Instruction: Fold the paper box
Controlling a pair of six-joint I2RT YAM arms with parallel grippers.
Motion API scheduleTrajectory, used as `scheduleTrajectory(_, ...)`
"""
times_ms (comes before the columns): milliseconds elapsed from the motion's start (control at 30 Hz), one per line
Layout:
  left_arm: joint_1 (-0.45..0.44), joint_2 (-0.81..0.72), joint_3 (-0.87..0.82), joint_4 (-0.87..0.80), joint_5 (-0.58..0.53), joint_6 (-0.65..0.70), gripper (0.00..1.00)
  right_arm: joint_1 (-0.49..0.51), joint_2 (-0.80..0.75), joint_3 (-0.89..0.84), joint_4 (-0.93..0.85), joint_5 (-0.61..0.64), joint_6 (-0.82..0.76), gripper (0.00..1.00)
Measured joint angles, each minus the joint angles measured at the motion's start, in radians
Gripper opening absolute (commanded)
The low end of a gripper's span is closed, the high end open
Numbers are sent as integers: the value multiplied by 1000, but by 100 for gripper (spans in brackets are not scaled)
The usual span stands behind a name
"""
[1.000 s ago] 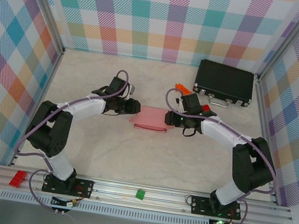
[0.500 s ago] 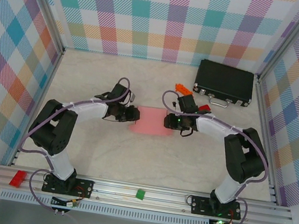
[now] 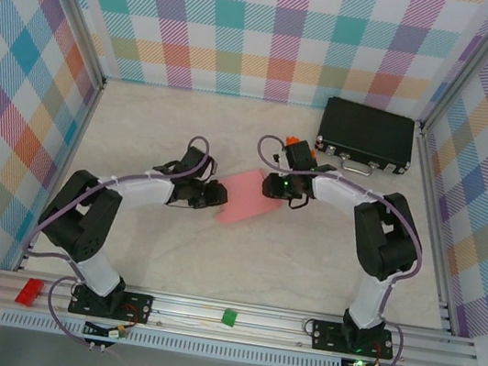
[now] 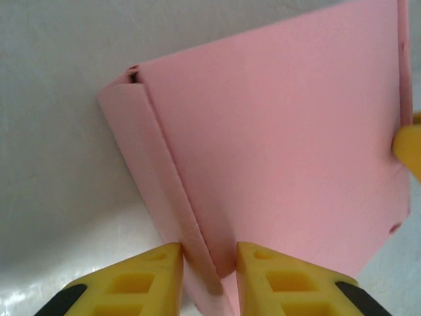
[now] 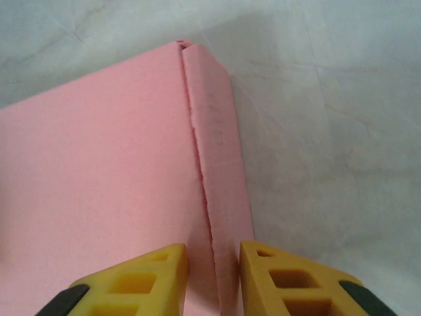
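The paper box (image 3: pixel 243 198) is a flat pink card piece lying skewed at the middle of the table between both arms. My left gripper (image 3: pixel 217 195) is at its left end, and in the left wrist view its yellow fingers (image 4: pixel 152 271) pinch a folded edge of the box (image 4: pixel 283 131). My right gripper (image 3: pixel 269 185) is at the far right corner. In the right wrist view that gripper (image 5: pixel 214 253) is shut across the creased side flap of the box (image 5: pixel 99 164). A yellow fingertip (image 4: pixel 411 148) of the right gripper shows at the box's far edge.
A black case (image 3: pixel 366 135) lies at the back right near the wall. A small orange piece (image 3: pixel 297 142) sits just behind the right gripper. Checked walls close in three sides. A green block (image 3: pixel 229 315) and a red block (image 3: pixel 28 289) sit on the front rail.
Both grippers have closed onto the box. The right gripper has moved back and to the left, and the box has turned from square to skewed.
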Motion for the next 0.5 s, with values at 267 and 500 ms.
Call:
scheduleTrajectory(267, -35, -77, -102, 60, -29, -114, 29, 0, 112, 141, -16, -77, -64, 27)
scheduleTrajectory(500, -68, -90, -127, 95, -28, -173, 38, 1, 180, 243, -47, -96, -90, 28)
